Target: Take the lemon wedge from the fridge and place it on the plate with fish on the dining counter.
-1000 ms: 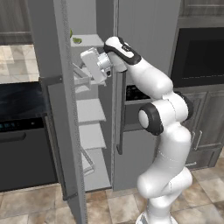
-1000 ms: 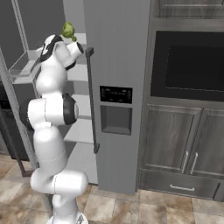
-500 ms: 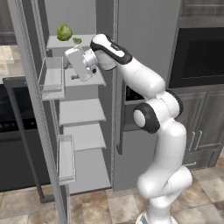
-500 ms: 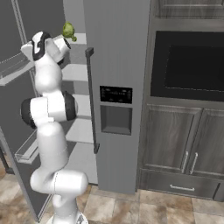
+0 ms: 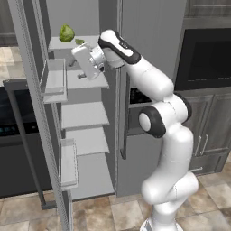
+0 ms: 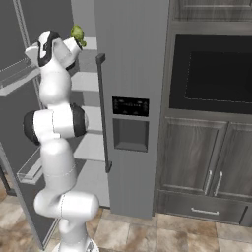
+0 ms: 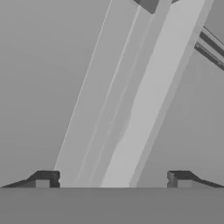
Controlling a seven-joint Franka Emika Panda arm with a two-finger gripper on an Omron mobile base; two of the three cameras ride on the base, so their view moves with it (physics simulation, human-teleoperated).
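The fridge [image 5: 85,135] is the landmark here, and its left door stands open. Nearest to the camera in the left base view is this open door [image 5: 38,126], seen almost edge-on, with two clear door bins [image 5: 55,81] fixed on its inner side, one higher and one lower. Just right of the door opening, in front of the closed right door [image 6: 130,98], the white arm rises from the floor and bends up and to the left.

At the top of the arm the gripper [image 5: 76,67] is inside the fridge opening, at the level of the second shelf from the top [image 5: 85,81], and it points toward the inner wall and the door side. In the hand view the two dark fingertips [image 7: 43,178] stand far apart with only pale grey fridge surfaces between them, so the jaws are wide and they hold nothing.

Farther in and higher, on the top shelf [image 5: 58,43], there is a round leafy green ball [image 5: 66,33]. The lemon wedge [image 5: 79,41] lies on this same shelf, just right of the green ball and above the gripper, apart from the fingers. In the right base view the green ball [image 6: 77,33] shows behind the arm's wrist.

Below, three more pale shelves [image 5: 83,115] go down inside the fridge. Right of the fridge, a dark built-in oven [image 6: 211,74] sits above grey cabinet doors [image 6: 206,167].
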